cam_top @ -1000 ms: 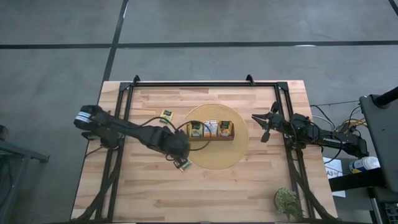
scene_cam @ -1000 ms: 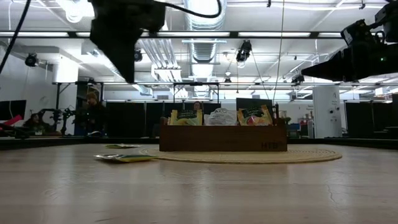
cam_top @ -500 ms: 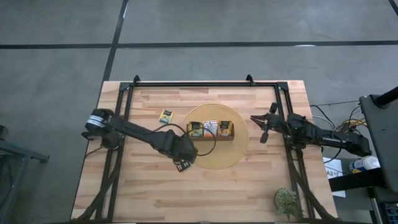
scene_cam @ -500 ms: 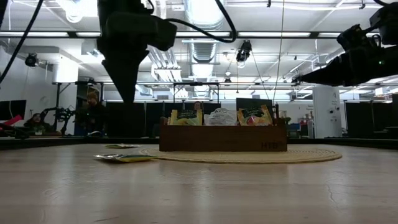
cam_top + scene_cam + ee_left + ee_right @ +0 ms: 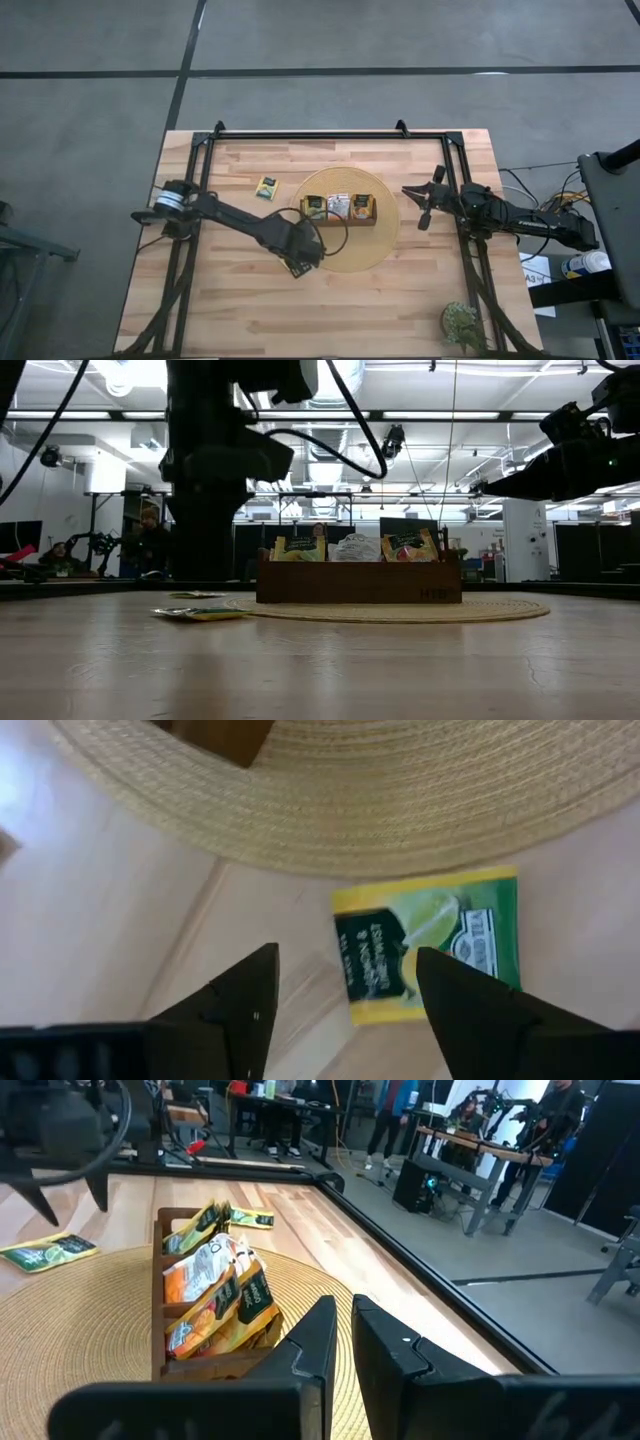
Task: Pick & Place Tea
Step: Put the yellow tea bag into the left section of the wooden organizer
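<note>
Left tool [image 5: 345, 1010]: fingers [image 5: 235, 1010] spread wide, empty, poised low over a yellow-green tea packet [image 5: 428, 945] lying flat on the bench [image 5: 250, 310], just off the rim of the round woven mat [image 5: 372, 250]. In the high view, left tool [image 5: 303, 262] at the mat's near-left edge, arm reaching in diagonally from the bench's left side; packet under it largely hidden there. In the low view, same packet [image 5: 200, 614] flat on the wood, left of the mat.

Second yellow-green packet [image 5: 267, 186] flat on bare wood, well apart, toward the far left of the mat.

Wooden tray [image 5: 338, 220] at mid-mat, three compartments filled with upright packets: yellow-green [image 5: 314, 207], white with orange [image 5: 339, 205], orange [image 5: 362, 206]. Low view: tray [image 5: 358, 584] with packet tops standing above its wall.

Right tool [image 5: 421, 205]: fingers pressed together, nothing between them, hanging above the mat's right edge, clear of the tray. Right wrist view: closed fingertips [image 5: 322, 1335] pointing toward the tray [image 5: 170, 1295] and its packets.

Small green plant [image 5: 460, 323] at the bench's near-right corner.
</note>
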`<state>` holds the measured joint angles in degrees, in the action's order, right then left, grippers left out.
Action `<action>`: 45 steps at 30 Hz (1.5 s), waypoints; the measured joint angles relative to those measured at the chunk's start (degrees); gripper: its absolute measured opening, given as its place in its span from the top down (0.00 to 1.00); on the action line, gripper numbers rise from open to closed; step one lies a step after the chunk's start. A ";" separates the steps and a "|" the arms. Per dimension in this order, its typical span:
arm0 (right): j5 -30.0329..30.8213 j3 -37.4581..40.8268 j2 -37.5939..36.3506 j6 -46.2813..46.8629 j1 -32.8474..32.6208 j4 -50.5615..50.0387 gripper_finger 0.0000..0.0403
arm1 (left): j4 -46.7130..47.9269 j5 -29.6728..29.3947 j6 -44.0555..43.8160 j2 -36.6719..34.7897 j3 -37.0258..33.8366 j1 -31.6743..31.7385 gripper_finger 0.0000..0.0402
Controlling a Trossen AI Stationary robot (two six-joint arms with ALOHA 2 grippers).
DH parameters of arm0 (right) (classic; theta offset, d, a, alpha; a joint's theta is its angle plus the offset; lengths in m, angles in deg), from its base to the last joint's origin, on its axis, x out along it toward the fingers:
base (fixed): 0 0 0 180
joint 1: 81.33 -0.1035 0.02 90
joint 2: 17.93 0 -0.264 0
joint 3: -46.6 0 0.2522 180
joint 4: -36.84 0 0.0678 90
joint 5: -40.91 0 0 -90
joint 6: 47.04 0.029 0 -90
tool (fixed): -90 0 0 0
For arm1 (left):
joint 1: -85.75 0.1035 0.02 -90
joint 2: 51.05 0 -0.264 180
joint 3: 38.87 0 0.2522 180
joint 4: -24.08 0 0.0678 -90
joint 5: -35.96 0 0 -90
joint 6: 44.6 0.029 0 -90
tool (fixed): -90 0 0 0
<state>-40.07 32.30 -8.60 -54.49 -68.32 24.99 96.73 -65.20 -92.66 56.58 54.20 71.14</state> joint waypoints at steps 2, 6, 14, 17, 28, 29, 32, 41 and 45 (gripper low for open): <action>0.00 0.00 -0.01 0.01 0.00 0.00 0.92 | -1.51 0.00 0.04 1.15 -0.36 0.15 0.42; 0.00 0.00 0.13 0.00 0.00 0.04 0.92 | -4.28 1.09 0.05 3.65 -2.32 0.63 0.42; 0.06 0.00 0.52 0.01 0.00 0.11 0.92 | -15.43 7.00 -1.06 6.42 -10.20 1.12 0.42; 0.05 0.00 0.54 0.01 0.00 0.11 0.92 | -17.04 7.44 -1.54 6.40 -11.94 1.14 0.44; 0.04 0.00 0.52 0.01 0.00 0.11 0.92 | -14.84 7.83 0.73 4.50 -10.83 1.14 0.97; 0.04 0.00 0.52 0.01 0.00 0.11 0.92 | -13.90 7.89 1.96 4.09 -9.96 1.14 0.98; 0.06 0.00 0.54 0.01 0.00 0.13 0.92 | -9.49 7.15 5.67 3.32 -6.21 1.12 0.99; 0.02 0.00 0.52 0.01 0.00 0.31 0.92 | 2.19 -6.96 21.67 3.15 11.43 0.50 1.00; 0.02 0.00 0.54 0.01 0.00 0.31 0.92 | 2.35 -18.57 27.85 3.12 16.57 0.48 1.00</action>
<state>-40.05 32.30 -8.06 -54.48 -68.32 25.30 99.08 -83.77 -64.81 59.70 70.77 71.62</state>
